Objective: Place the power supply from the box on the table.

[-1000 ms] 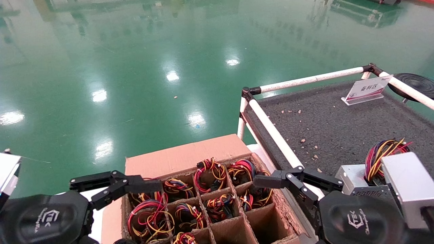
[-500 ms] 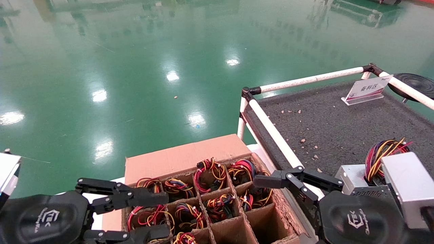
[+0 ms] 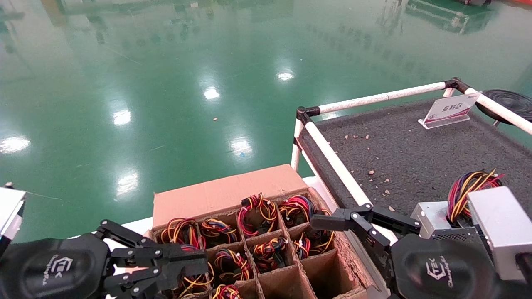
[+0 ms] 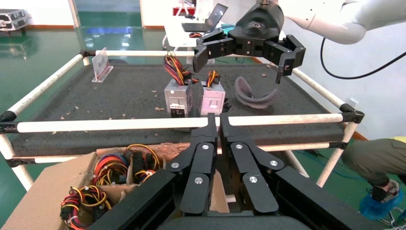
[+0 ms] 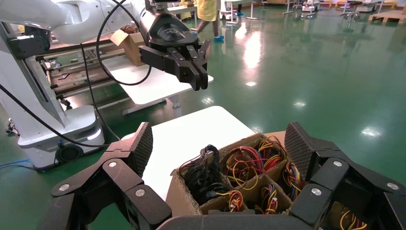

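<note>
Above the box's (image 3: 232,195) near-left cells, the left gripper (image 3: 195,265) hovers with its fingers pressed together, pinching nothing. Wire bundles fill most cells; which holds the power supply is unclear. Over the box's right edge beside the worktop (image 3: 415,153), the right gripper (image 5: 220,148) hangs, fingers spread wide.

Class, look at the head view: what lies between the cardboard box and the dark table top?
In the head view, a white pipe rail runs between the box and the table. The open right gripper hangs over the box's edge.
</note>
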Controlling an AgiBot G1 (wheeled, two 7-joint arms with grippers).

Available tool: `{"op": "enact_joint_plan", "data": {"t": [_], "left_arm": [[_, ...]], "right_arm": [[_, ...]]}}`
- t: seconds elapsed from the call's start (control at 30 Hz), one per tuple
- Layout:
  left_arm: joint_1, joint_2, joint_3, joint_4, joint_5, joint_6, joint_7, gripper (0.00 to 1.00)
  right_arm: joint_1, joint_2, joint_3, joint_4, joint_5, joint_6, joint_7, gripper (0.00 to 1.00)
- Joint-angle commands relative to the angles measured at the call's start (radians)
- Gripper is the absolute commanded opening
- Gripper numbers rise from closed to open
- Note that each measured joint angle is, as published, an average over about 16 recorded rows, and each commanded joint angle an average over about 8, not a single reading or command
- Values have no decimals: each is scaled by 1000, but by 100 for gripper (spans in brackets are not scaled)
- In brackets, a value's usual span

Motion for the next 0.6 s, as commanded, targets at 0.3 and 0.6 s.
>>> {"op": "enact_joint_plan", "data": {"t": [0.3,0.6], "left_arm": [[0,0,0,0,0,0,0,28],[0,0,0,0,0,0,0,100]], "right_arm": [[0,0,0,0,0,0,0,100],[0,-7,-7,-12,-18,10,-5,100]]}}
